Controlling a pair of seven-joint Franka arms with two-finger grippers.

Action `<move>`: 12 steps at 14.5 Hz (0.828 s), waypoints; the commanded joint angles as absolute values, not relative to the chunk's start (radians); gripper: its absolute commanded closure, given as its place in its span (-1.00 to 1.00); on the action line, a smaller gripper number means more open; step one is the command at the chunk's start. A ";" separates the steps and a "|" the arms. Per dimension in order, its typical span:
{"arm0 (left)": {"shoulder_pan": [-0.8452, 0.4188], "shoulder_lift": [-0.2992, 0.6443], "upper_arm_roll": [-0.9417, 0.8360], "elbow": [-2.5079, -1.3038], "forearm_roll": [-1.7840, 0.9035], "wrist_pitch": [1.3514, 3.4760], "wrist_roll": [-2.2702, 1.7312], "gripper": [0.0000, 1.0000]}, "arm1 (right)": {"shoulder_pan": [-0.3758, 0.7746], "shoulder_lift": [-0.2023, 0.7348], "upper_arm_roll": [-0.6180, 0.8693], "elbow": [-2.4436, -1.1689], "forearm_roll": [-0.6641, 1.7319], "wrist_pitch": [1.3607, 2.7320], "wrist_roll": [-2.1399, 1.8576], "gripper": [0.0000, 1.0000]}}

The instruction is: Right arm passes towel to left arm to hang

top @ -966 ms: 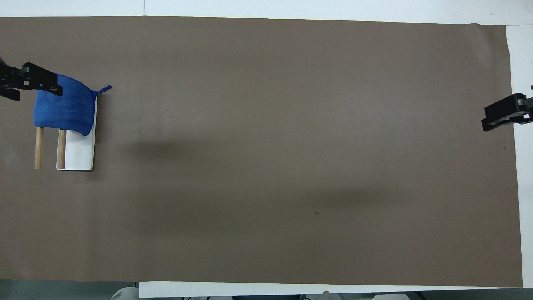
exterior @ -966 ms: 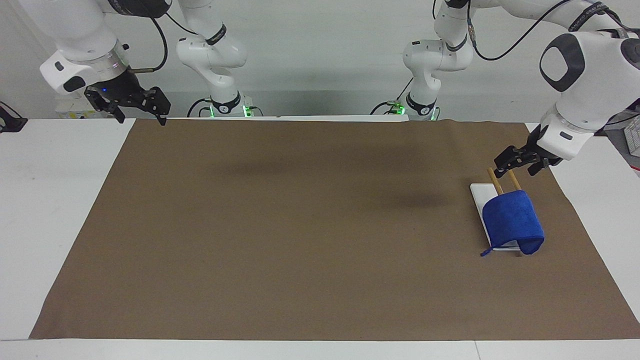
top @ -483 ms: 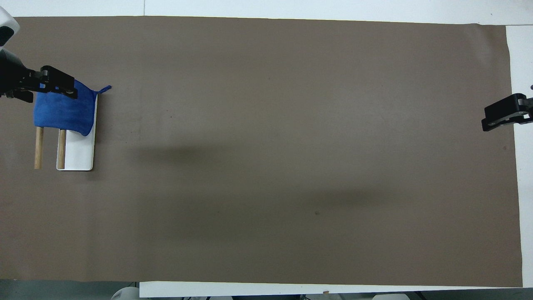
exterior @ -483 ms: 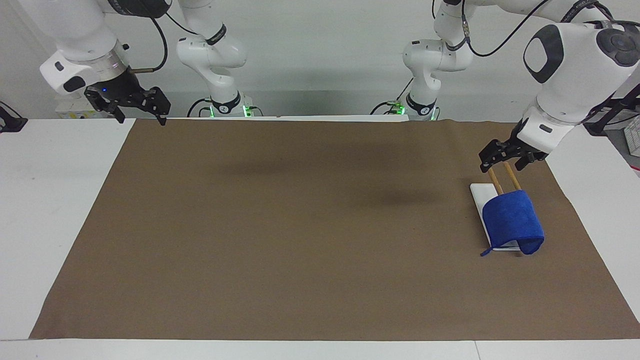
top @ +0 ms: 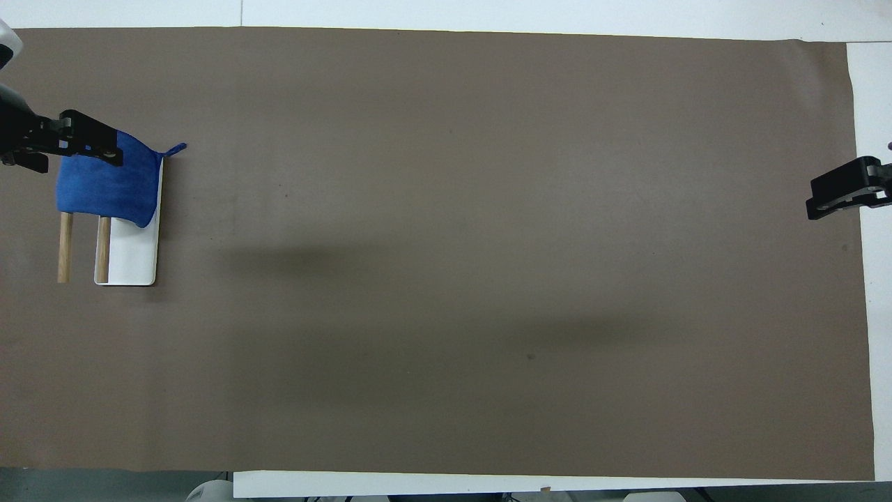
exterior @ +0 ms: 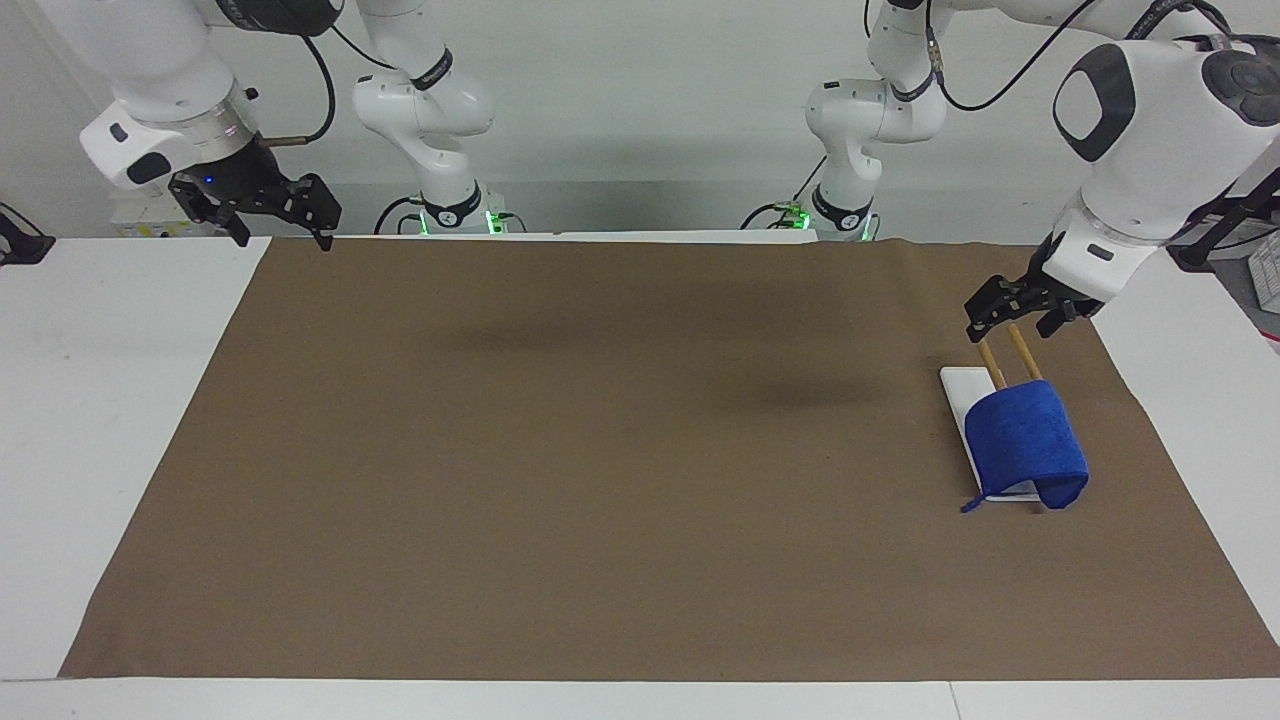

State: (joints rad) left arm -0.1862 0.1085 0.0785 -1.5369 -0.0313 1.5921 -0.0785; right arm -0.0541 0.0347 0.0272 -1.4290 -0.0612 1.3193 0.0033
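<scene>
A blue towel [exterior: 1025, 440] [top: 104, 185] hangs folded over the two wooden bars [exterior: 990, 362] [top: 65, 247] of a small rack with a white base [exterior: 953, 380] [top: 132, 261], at the left arm's end of the table. The left gripper [exterior: 1010, 325] [top: 70, 150] hovers open above the rack, clear of the towel, holding nothing. The right gripper [exterior: 284, 238] [top: 836, 199] waits open and empty over the mat's edge at the right arm's end.
A brown mat [exterior: 600, 450] [top: 446, 279] covers most of the white table [exterior: 110, 400]. The two arm bases [exterior: 455, 215] stand at the robots' edge. Nothing else lies on the mat.
The left gripper has shifted a little toward the table's middle, over the rack, still empty. The towel and the right arm have not moved.
</scene>
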 commanded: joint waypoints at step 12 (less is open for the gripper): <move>-0.190 0.084 0.077 -1.516 -0.020 1.554 -0.097 -0.99 | -0.061 0.017 0.028 -1.453 -0.044 1.327 -0.021 -1.00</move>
State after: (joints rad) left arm -0.1862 0.0886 0.0779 -1.5359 -0.0313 1.5635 -0.0800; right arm -0.0541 0.0347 0.0272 -1.4291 -0.0611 1.3193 0.0033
